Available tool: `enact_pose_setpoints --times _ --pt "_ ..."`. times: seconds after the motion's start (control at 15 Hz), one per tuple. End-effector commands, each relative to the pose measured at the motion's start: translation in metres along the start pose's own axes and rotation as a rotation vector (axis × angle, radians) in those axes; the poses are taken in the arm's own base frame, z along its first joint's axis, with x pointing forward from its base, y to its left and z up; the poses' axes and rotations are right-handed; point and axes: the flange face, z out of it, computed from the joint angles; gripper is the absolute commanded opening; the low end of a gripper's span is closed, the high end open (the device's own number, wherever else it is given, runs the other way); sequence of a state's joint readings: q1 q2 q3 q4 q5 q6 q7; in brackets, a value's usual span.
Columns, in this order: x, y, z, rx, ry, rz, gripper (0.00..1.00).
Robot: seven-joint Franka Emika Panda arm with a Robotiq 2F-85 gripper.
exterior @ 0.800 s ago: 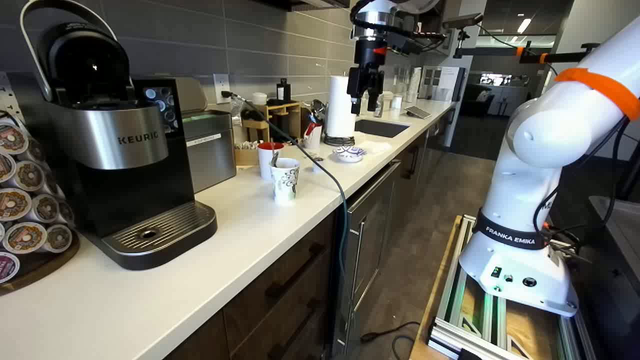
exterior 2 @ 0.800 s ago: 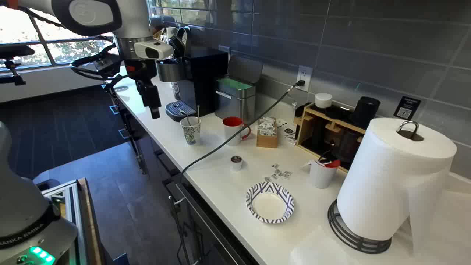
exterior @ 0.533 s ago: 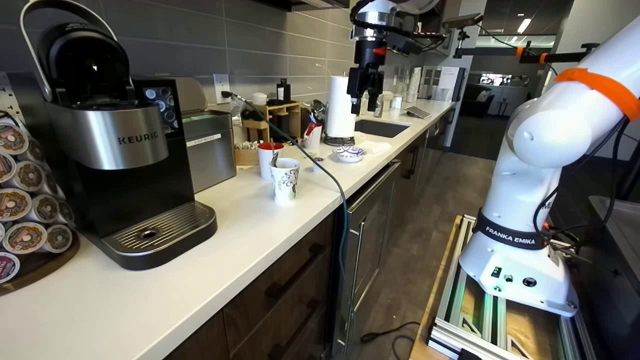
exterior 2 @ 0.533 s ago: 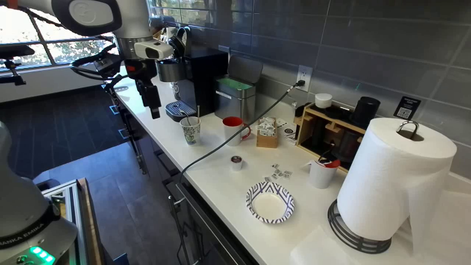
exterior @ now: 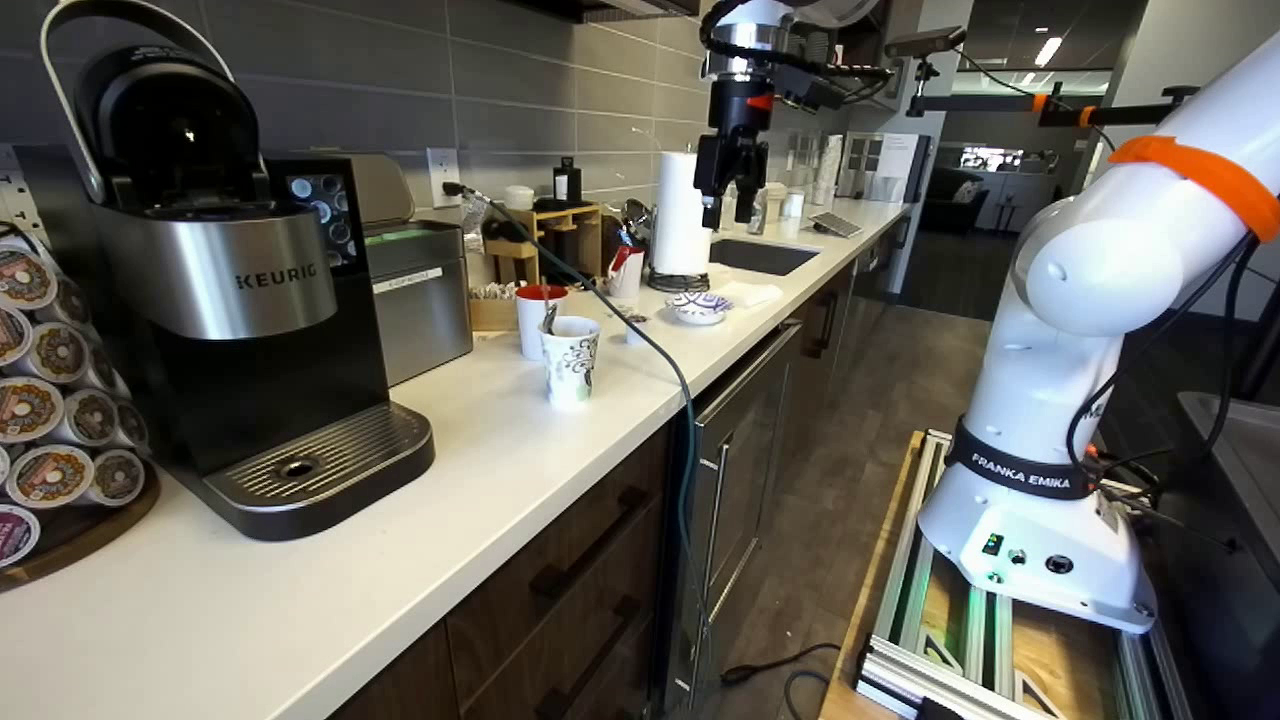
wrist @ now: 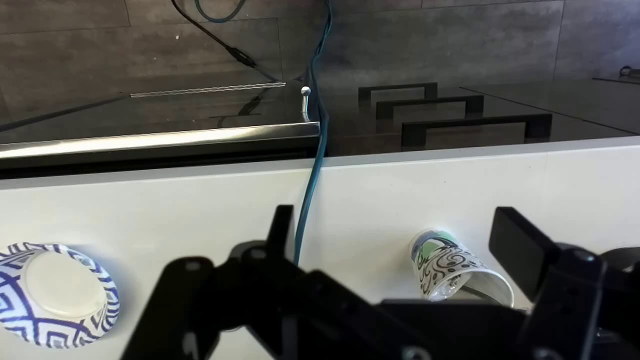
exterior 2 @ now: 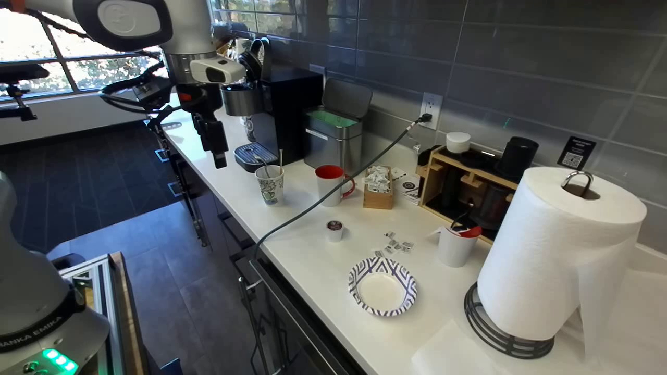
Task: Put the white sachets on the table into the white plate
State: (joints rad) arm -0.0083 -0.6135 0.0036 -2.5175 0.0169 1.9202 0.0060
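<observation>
— Where do our white sachets (exterior 2: 394,244) lie?

— In a loose scatter on the counter (exterior 2: 312,255), just beside the white plate (exterior 2: 382,291) with the blue-patterned rim. We see none in the plate, so we judge the job at its start.

— And our gripper (exterior: 728,208)?

— Spread wide, nothing in its grip, high above the counter and well apart from the sachets.

— What could trip us up?

— The power cord (wrist: 313,180) slants between here and the sachets; travelling low, we could snag it. Coming straight down, we might tip the paper cup (exterior 2: 271,190). The sachets look thin, so we may scrape the counter, miss, or pinch two together. The plate looks light; one nudge could slide it.

— What do the other containers hold?

— The wooden box (exterior 2: 378,200) is heaped with similar packets (exterior 2: 378,179); we shouldn't take those by mistake. The paper cup has a stirrer (exterior 2: 281,159) and what seems a spoon (exterior 2: 266,171), the white cup (exterior 2: 456,250) something red (exterior 2: 473,232). How much the red-lined mug (exterior 2: 325,185) holds, we cannot tell.
</observation>
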Motion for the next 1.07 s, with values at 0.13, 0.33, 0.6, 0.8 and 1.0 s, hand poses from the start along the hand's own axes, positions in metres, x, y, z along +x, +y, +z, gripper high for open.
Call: enact_pose_setpoints --times 0.13,0.33,0.6,0.8,1.0 --pt "0.0 0.0 -0.001 0.0 -0.001 0.0 1.0" --pt "0.0 0.0 -0.001 0.0 -0.001 0.0 1.0" --pt "0.0 0.0 -0.001 0.0 -0.001 0.0 1.0" --pt "0.013 0.004 0.008 0.006 0.023 0.092 1.0" --pt "0.032 0.02 0.022 -0.002 0.095 0.211 1.0"
